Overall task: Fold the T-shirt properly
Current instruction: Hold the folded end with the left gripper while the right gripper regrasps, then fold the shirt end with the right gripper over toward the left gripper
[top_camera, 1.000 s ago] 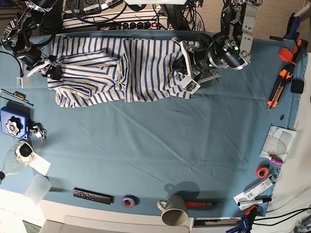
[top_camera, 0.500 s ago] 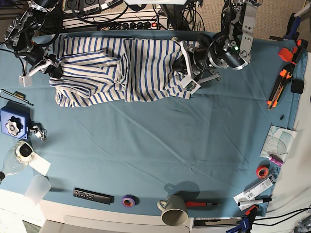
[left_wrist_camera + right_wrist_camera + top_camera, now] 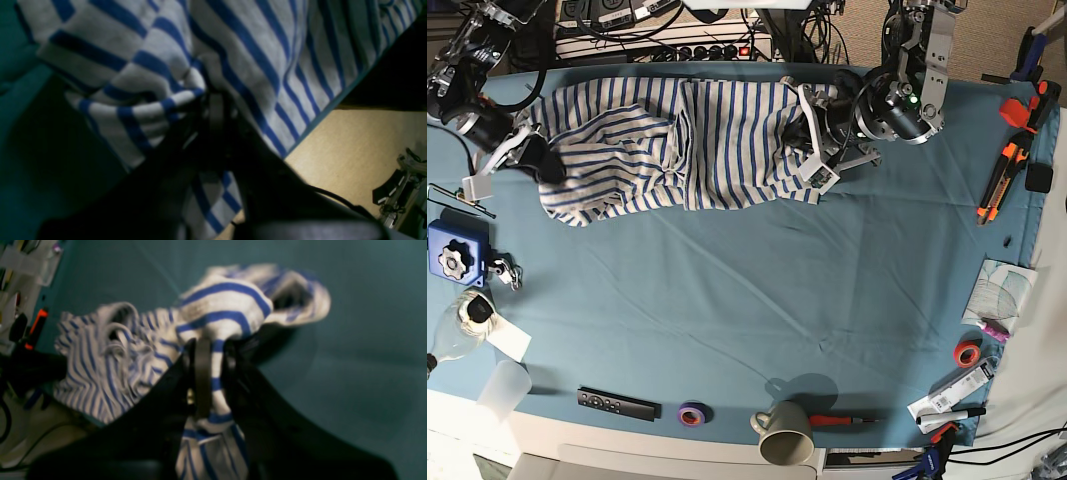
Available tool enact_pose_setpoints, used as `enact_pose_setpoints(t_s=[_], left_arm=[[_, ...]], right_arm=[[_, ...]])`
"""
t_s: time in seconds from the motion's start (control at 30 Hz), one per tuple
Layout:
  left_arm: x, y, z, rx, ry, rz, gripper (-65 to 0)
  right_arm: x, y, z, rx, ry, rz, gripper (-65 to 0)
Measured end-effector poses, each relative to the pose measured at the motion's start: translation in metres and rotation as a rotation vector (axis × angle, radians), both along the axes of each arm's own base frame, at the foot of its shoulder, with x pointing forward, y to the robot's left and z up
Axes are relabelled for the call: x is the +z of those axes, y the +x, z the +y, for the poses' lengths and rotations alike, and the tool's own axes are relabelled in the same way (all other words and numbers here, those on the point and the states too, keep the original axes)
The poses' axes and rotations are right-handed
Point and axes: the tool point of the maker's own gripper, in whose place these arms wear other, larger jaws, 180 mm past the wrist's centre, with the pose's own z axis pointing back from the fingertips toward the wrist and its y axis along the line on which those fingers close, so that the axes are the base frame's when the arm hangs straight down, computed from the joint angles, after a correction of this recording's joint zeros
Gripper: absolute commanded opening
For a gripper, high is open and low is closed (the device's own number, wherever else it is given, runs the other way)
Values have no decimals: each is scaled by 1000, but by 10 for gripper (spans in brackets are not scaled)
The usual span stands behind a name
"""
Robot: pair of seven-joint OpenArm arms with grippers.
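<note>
Striped T-shirt [image 3: 677, 145] lies bunched along the worktop's [image 3: 757, 300] far edge. Your right claw [image 3: 208, 373] pinches one end, your left claw [image 3: 213, 113] the other, likely so you can stretch it flat for folding.

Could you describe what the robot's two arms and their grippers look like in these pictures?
Both arms are black and silver-grey metal with dark cables running along them. The left arm has a round black joint housing with a small green light. The left gripper and the right gripper have white bracket-like parts in the base view; up close their fingers look black.
</note>
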Motion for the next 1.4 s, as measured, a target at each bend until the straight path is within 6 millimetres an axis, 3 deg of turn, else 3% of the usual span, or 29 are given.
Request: enact_pose_setpoints(t_s=[0.3, 0.7, 0.93, 1.07, 1.4], left_arm=[[2, -1, -2, -1, -16, 3, -650], [2, 0, -2, -1, -16, 3, -650], [5, -1, -9, 3, -45, 9, -650], [4, -11, -21, 0, -77, 34, -650], [1, -25, -31, -55, -68, 65, -650]], right_arm=[[14, 4, 8, 26, 2, -51, -650], [-2, -1, -5, -2, -85, 20, -650], [19, 4, 13, 38, 36, -72, -650], [23, 7, 41, 122, 115, -92, -650], [-2, -12, 157, 490, 259, 26, -650]])
